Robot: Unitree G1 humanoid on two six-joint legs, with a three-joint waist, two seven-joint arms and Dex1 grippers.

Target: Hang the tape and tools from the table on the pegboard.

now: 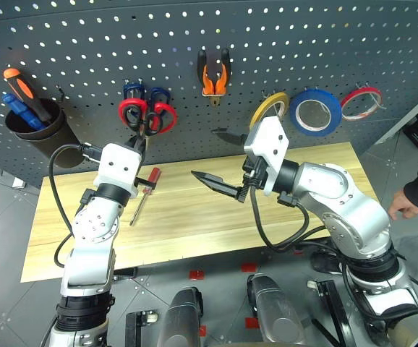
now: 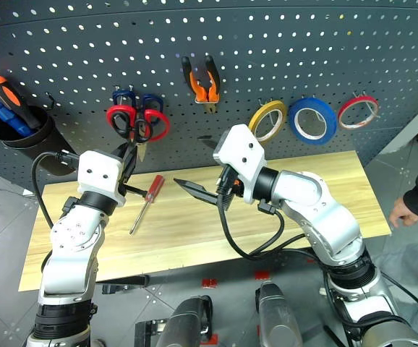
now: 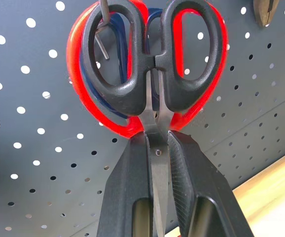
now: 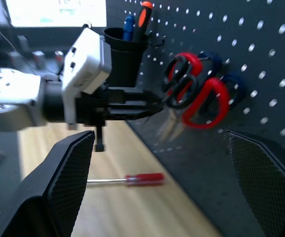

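Observation:
My left gripper [image 3: 157,140] is shut on the blades of the small black-looped scissors [image 3: 135,74]. It holds them up against the pegboard [image 1: 86,65], and one loop sits around a metal hook [image 3: 102,29]. Right behind them hang the larger red-and-blue scissors [image 1: 164,116]. The red-handled screwdriver [image 1: 145,189] lies on the table [image 1: 303,217] just below my left gripper. My right gripper [image 1: 220,160] hovers open and empty over the table's middle, pointing left. The orange-and-black pliers [image 1: 214,76] and the blue tape [image 1: 315,110] hang on the pegboard.
A yellow roll [image 1: 269,108] and a thin red roll [image 1: 361,101] hang on either side of the blue tape. A black cup [image 1: 39,130] at the board's left holds an orange-and-black handle and a blue one. A person's hand [image 1: 404,210] is at the table's right end.

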